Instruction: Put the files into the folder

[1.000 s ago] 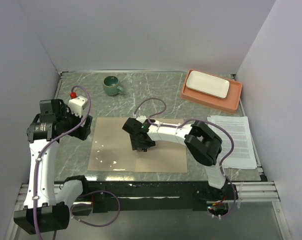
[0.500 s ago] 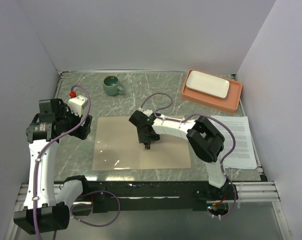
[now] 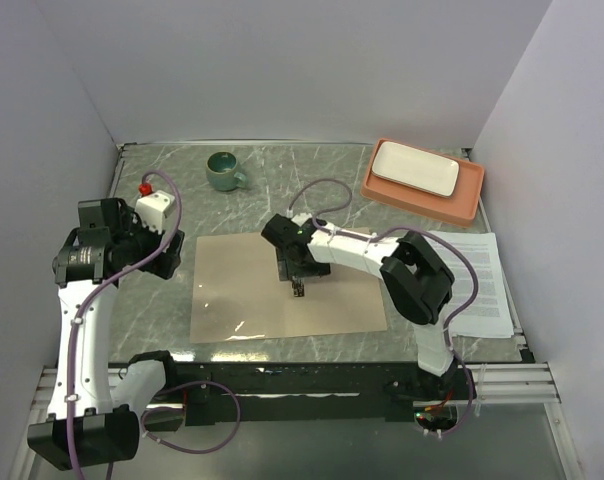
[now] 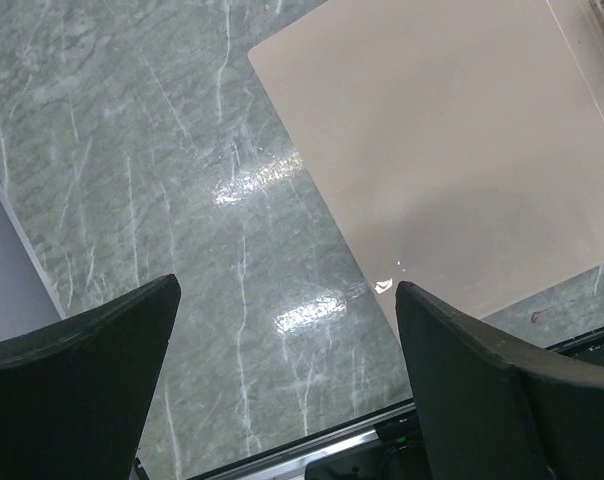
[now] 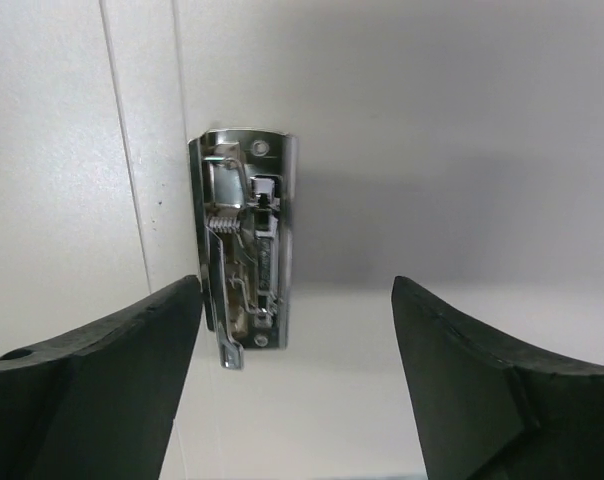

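Files (image 3: pixel 479 283) partly behind right arm (image 3: pixel 419 282)

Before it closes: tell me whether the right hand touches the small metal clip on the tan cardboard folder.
Cannot tell. Right wrist view: the open right hand straddles the small metal clip; one finger overlaps its edge, but any height gap is hidden.

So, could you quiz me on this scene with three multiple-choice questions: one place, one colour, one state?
1. Where do the papers lie relative to the folder? A) on it B) to its right C) under it
2. What colour is the mug? A) green B) red C) yellow
3. Over the clip, the right gripper is: A) open B) shut on it C) holding a sheet

B: the papers sit past the folder's right edge.
A: its glaze is teal-green.
A: the wrist view shows the fingers apart, with nothing gripped between them.
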You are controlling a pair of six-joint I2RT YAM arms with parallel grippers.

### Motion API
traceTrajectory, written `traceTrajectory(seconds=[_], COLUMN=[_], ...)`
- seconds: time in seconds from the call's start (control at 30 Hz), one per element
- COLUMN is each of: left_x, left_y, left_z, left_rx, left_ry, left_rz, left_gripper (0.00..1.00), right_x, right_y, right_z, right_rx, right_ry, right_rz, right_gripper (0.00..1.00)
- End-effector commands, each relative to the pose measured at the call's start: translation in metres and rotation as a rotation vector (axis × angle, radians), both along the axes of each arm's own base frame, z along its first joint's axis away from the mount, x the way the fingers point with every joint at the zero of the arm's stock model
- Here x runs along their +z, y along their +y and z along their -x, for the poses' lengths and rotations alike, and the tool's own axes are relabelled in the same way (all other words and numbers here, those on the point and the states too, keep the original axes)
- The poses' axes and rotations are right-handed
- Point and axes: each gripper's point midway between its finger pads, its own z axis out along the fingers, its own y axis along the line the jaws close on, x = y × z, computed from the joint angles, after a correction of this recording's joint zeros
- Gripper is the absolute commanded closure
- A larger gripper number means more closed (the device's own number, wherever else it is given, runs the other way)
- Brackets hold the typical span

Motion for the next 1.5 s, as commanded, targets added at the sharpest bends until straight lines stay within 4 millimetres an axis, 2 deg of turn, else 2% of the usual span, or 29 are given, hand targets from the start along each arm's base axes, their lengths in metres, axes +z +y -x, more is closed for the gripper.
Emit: traceTrajectory(seconds=[0.0, 0.03, 0.07, 0.17, 0.2, 0.3, 0.4, 0.63, 0.77, 0.93, 1.1, 1.3, 1.47], left_x=[0.033, 0.034, 0.032, 0.025, 0.023, 0.02, 0.016, 0.012, 0.011, 0.011, 0.014, 0.016, 0.019], left_y=[0.0, 0.002, 0.004, 0.004, 0.001, -0.002, -0.003, -0.001, -0.001, -0.002, -0.001, -0.003, -0.003], left_z=[-0.006, -0.008, -0.008, -0.007, -0.006, -0.006, -0.009, -0.01, -0.009, -0.01, -0.013, -0.014, -0.017], left_rx=[-0.007, -0.006, 0.006, 0.006, -0.005, -0.016, -0.016, -0.013, -0.011, -0.008, -0.005, -0.01, -0.007], left_ry=[-0.108, -0.113, -0.108, -0.104, -0.103, -0.1, -0.089, -0.084, -0.082, -0.076, -0.082, -0.075, -0.084], left_rz=[-0.017, -0.025, -0.034, -0.031, -0.019, -0.005, 0.003, -0.006, -0.006, 0.004, 0.002, 0.017, 0.019], left_gripper=[0.04, 0.04, 0.04, 0.04, 0.04, 0.04, 0.04, 0.04, 0.04, 0.04, 0.04, 0.04, 0.04], right_x=[0.085, 0.093, 0.102, 0.109, 0.107, 0.105, 0.094, 0.087, 0.08, 0.062, 0.045, 0.038, 0.026], right_y=[-0.029, -0.041, -0.066, -0.128, -0.156, -0.21, -0.246, -0.285, -0.295, -0.308, -0.325, -0.335, -0.332], right_z=[-0.033, -0.039, -0.055, -0.063, -0.071, -0.072, -0.073, -0.093, -0.101, -0.11, -0.11, -0.116, -0.121], right_rx=[-0.124, -0.161, -0.25, -0.41, -0.483, -0.597, -0.683, -0.759, -0.776, -0.792, -0.833, -0.822, -0.817], right_ry=[-0.167, -0.179, -0.201, -0.194, -0.178, -0.139, -0.093, -0.082, -0.06, -0.03, 0.01, 0.006, 0.025], right_rz=[0.063, 0.082, 0.11, 0.246, 0.286, 0.396, 0.403, 0.385, 0.376, 0.378, 0.381, 0.36, 0.305], right_gripper=[0.15, 0.15, 0.14, 0.08, 0.05, 0.02, 0.03, 0.05, 0.05, 0.07, 0.08, 0.08, 0.09])
